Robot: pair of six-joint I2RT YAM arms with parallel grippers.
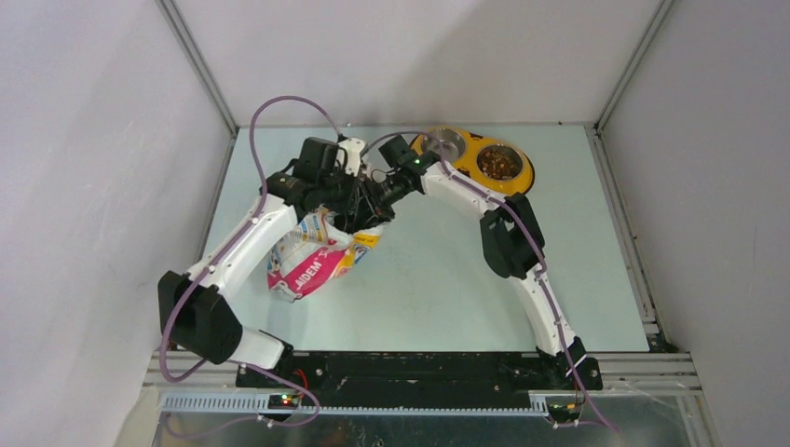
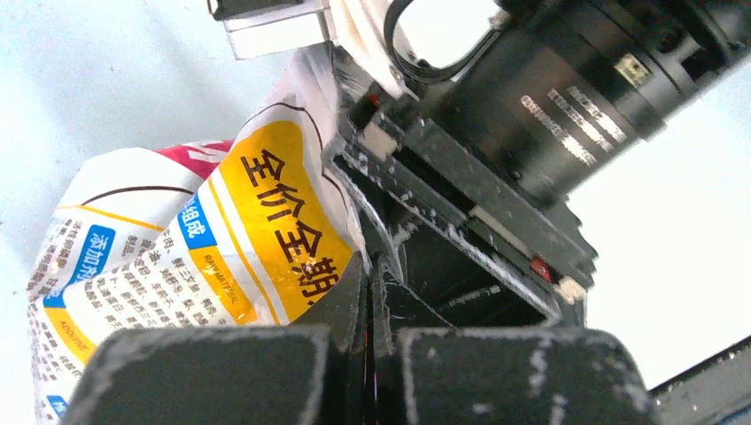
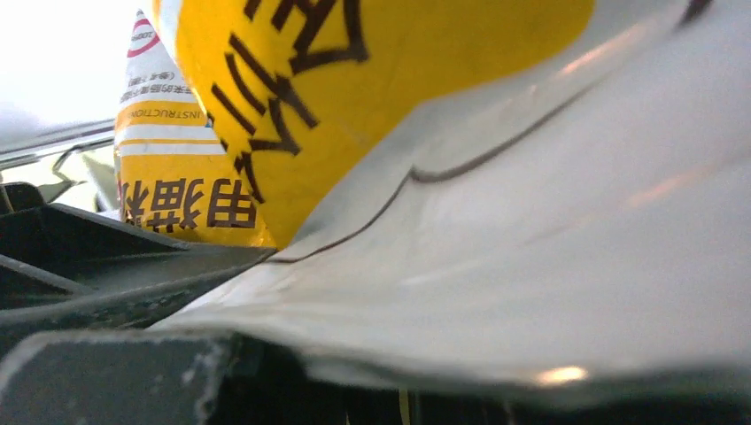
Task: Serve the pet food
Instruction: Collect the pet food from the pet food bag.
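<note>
1. kibble (image 1: 500, 163) sits in the right bowl of the yellow double-bowl feeder (image 1: 472, 149), at the far edge of the table (image 1: 447, 289).
2. the pet food bag (image 1: 312, 261) lies crumpled left of centre, well apart from the feeder.
3. left gripper (image 2: 367, 292): fingers (image 2: 221, 372) pressed together, pinching the bag's top edge.
4. right gripper (image 1: 374, 197) meets it at the bag's mouth. bag film lies over its lower finger (image 3: 115, 372), but i cannot tell whether it pinches.

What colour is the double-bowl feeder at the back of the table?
The feeder is yellow; the top external view shows it best.
</note>
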